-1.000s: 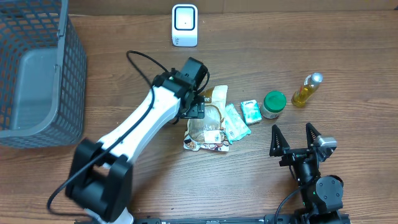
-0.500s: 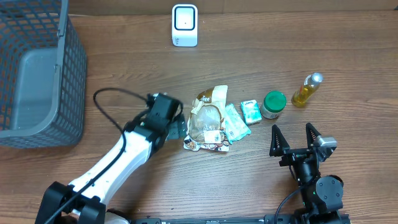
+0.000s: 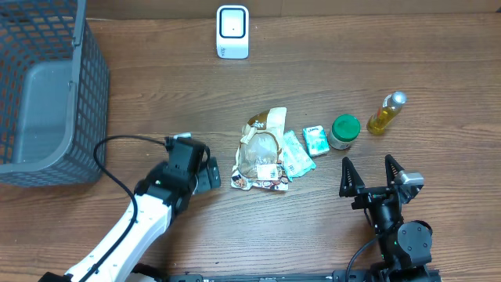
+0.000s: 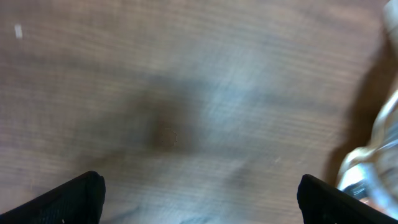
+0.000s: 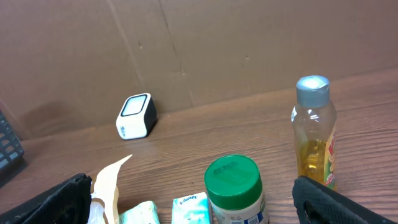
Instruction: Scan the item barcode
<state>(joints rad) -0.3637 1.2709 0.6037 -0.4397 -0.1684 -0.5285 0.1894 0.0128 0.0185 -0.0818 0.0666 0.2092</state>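
The white barcode scanner stands at the table's far edge, also visible in the right wrist view. The items lie mid-table: a crumpled snack bag, two tissue packs, a green-lidded jar and an oil bottle. My left gripper hangs open and empty just left of the bag; its blurred wrist view shows bare wood between the jaws and the bag's edge at the right. My right gripper rests open near the front edge, facing the jar and bottle.
A grey plastic basket fills the far left corner. A cardboard wall backs the table behind the scanner. The left arm's black cable loops over the wood in front of the basket.
The left arm has pulled back from over the snack bag toward the front left, its gripper open and empty. The items and the right arm have not moved.
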